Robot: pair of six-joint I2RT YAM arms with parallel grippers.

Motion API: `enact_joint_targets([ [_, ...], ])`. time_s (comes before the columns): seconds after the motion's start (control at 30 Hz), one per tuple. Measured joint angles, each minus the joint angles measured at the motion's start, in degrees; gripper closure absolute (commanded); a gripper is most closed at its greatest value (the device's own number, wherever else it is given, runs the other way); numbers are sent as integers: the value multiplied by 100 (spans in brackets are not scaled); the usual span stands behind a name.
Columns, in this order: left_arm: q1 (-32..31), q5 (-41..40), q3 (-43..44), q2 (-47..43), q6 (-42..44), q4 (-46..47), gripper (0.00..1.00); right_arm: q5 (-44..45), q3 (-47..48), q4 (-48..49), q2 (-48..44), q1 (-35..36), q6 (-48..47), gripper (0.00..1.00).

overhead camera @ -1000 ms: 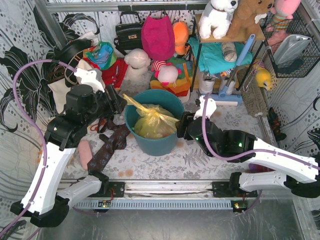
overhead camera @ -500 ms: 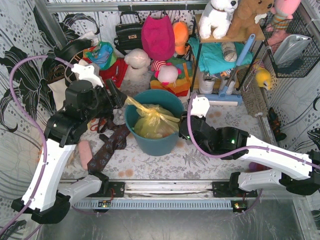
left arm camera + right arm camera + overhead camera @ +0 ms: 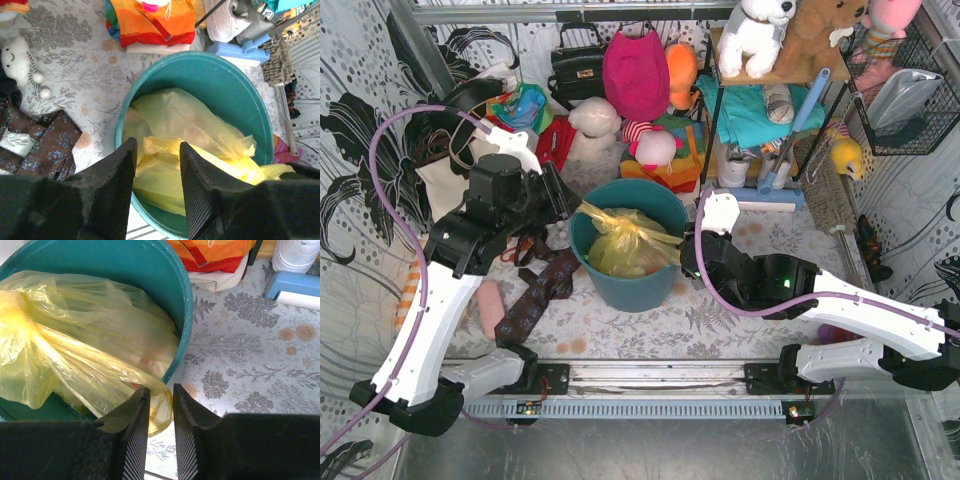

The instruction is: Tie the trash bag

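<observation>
Right gripper (image 3: 160,391) nearly closed around bag (image 3: 75,340) flap, grip unclear; left gripper (image 3: 157,146) half open at other flap, holding nothing. Ends crossed in a first knot; finishing it left.

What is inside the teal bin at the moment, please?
A yellow trash bag fills the bin, its corners drawn out over the rim on both sides. Pale contents show faintly through the plastic. What they are cannot be told, and the bag covers the floor beneath it.
</observation>
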Motion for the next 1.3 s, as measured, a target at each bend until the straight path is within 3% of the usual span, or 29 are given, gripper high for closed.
enact_joint_targets([
  [0.23,0,417,-146,-153,109,-184,63,2,2,24,0,0,-120,75],
  [0.43,0,614,-273,-240,162,-308,42,0,2,42,0,0,-120,75],
  [0.7,0,599,-446,-195,31,-181,40,0,2,50,0,0,-140,75],
  [0.97,-90,197,-503,-111,-50,-22,39,0,2,146,0,0,-144,75],
  [1.3,-822,-879,-474,330,-4,-205,40,0,2,175,44,0,-166,76],
])
